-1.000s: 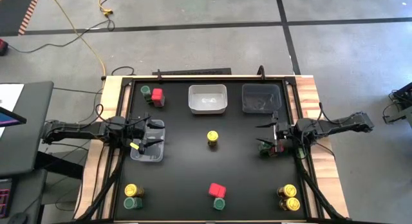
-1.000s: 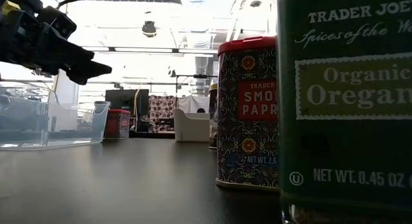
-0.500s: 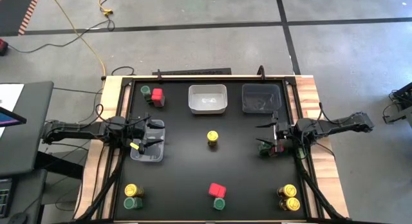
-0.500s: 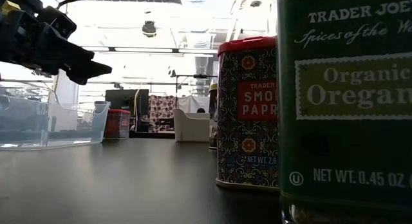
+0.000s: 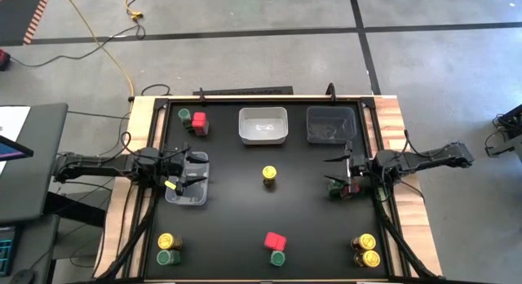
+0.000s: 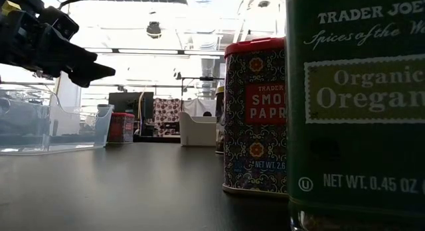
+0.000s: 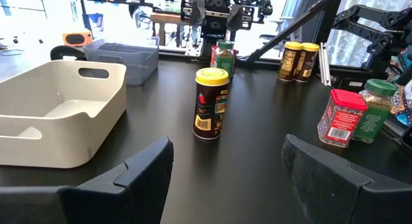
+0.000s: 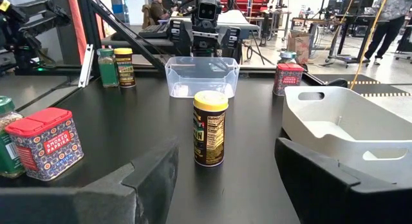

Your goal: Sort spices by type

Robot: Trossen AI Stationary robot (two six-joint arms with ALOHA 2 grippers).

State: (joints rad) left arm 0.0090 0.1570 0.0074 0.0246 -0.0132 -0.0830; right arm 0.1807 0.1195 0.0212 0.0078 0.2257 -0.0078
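spices scattered round the table: 1 yellow-lidded jar (image 5: 269,175) stands alone mid-table between both arms. left gripper (image 5: 189,183) hovers spread over the left clear tray (image 5: 186,197), empty; right gripper (image 5: 338,183) waits spread at the right edge, empty. best approach: level, jaws straddling the jar squarely.

The green oregano jar (image 6: 358,111) is cut off by the low view's edge.

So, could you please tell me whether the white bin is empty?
Empty. The white bin shows only its bare inside in both wrist views, and from above nothing lies in it.
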